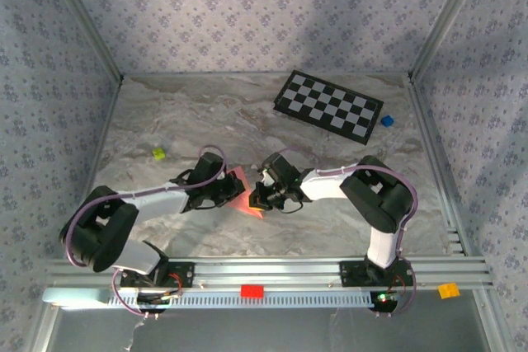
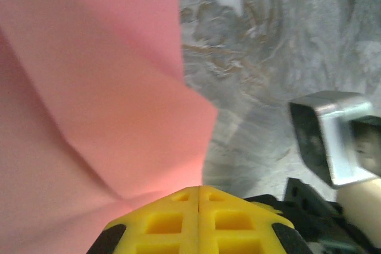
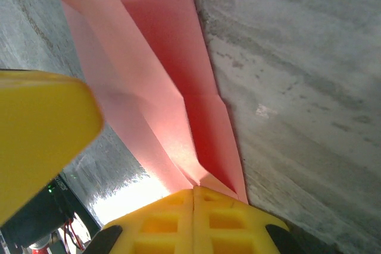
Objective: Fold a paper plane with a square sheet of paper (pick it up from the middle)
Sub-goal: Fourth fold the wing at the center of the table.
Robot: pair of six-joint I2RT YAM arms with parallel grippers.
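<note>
On the near middle of the worktop (image 1: 165,125), between the two arms, lies the sheet of paper (image 1: 250,205), pink-red and already creased into sloping flaps. The left gripper (image 2: 199,191) is closed with its tips at the sheet's edge; I cannot tell whether a layer is nipped between them. The right gripper (image 3: 193,197) is closed too, and the fold lines run straight into its tips, so it looks pinched on the paper.

The sheet should be very light, limp and easily torn or crumpled. A hold is best taken on a doubled, creased edge, which is stiffer than a single layer. The grippers crowd each other across it.

Nearer, a red block (image 1: 252,291) and an orange block (image 1: 448,290) sit on the front rail. Farther off, a yellow-green block (image 1: 158,153), the checkerboard (image 1: 328,106) and a blue block (image 1: 387,121) lie well apart from the work.
</note>
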